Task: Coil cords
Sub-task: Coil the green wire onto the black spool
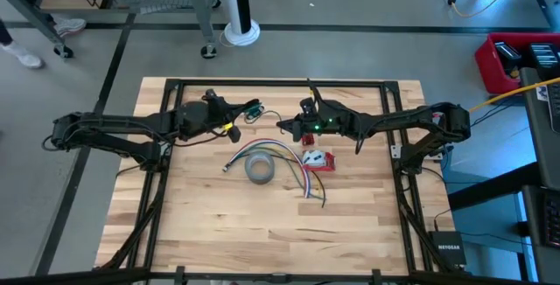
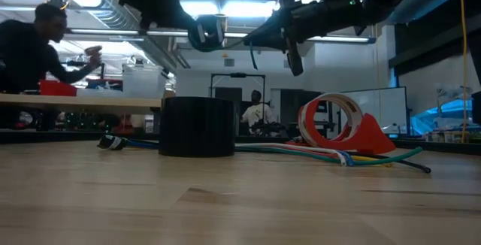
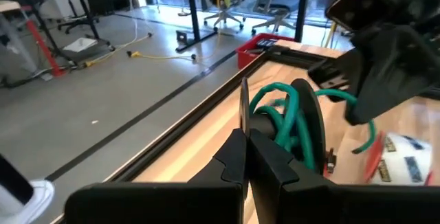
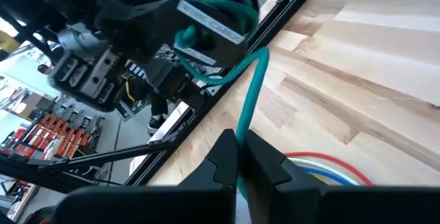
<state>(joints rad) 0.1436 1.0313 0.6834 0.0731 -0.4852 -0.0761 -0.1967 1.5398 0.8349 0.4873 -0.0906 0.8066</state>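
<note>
- I had the left gripper [image 1: 255, 109] raised over the far-left part of the table [image 1: 201, 224], fingers pressed together on the coiled part of the green cord [image 3: 285, 117].
- Left wrist view: coil loops sat wrapped beside the closed fingers [image 3: 265, 157], clear of the tabletop.
- Right gripper [image 1: 283, 125] was just right of the left one, near table centre, also lifted off the wood.
- Right wrist view: its fingers [image 4: 265, 161] pinched the free run of the cord [image 4: 249, 104]; that run went from the pinch up to the coil at the left gripper.
- Low view: both grippers hung above the table, the cord ring [image 2: 204, 33] in the air between them.
- On the table, nearer me than the grippers: grey tape roll [image 1: 260, 169], lying flat.
- Multi-coloured wire bundle [image 1: 293, 158] curved round the roll's far and right sides, ends trailing toward the near edge.
- Red tape dispenser [image 1: 320, 160] sat just right of the roll, touching or nearly touching the wires; couldn't tell which.
- Bkgd, low view: a person [image 2: 34, 53] leaned over a bench at left; another person [image 2: 258, 113] sat farther back.
</note>
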